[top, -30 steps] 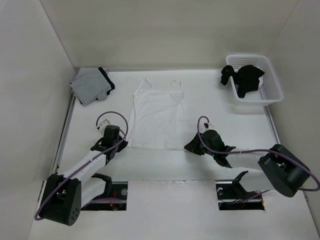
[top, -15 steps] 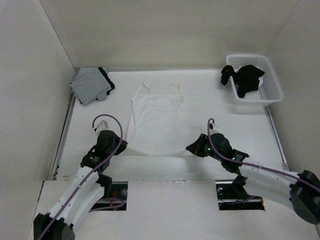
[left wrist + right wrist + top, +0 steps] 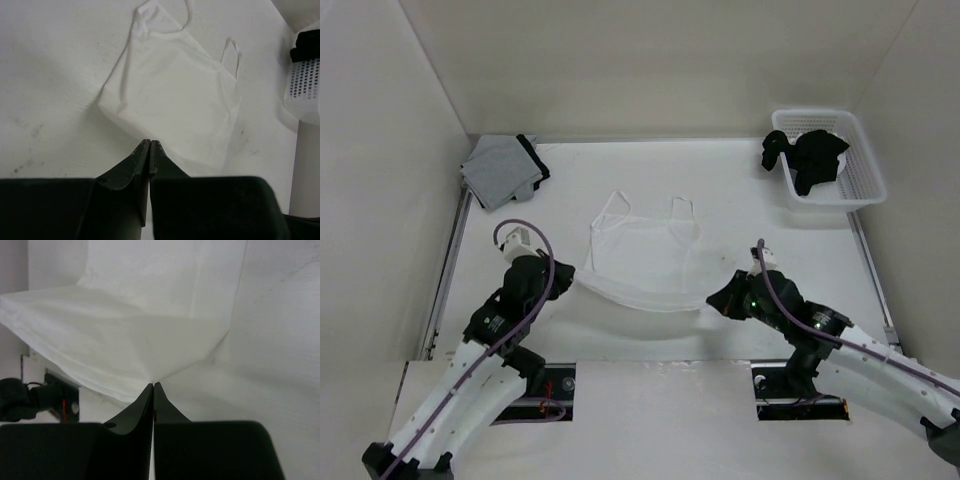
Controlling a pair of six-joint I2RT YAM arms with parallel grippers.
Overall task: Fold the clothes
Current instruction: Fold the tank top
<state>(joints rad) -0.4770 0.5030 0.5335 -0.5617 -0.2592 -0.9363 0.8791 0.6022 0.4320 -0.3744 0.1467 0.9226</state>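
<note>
The left tool (image 3: pixel 568 284) and right tool (image 3: pixel 716 296) each pinch a bottom corner of the white top (image 3: pixel 645 245), its hem raised above the tabletop (image 3: pixel 760 215).

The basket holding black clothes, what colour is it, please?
White basket, clearest in the top view.

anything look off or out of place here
Only the black clothes: they spill over the rim of the white basket at the far right, one piece hanging outside. The white garment has its near hem lifted and sagging, which fits a fold.
</note>
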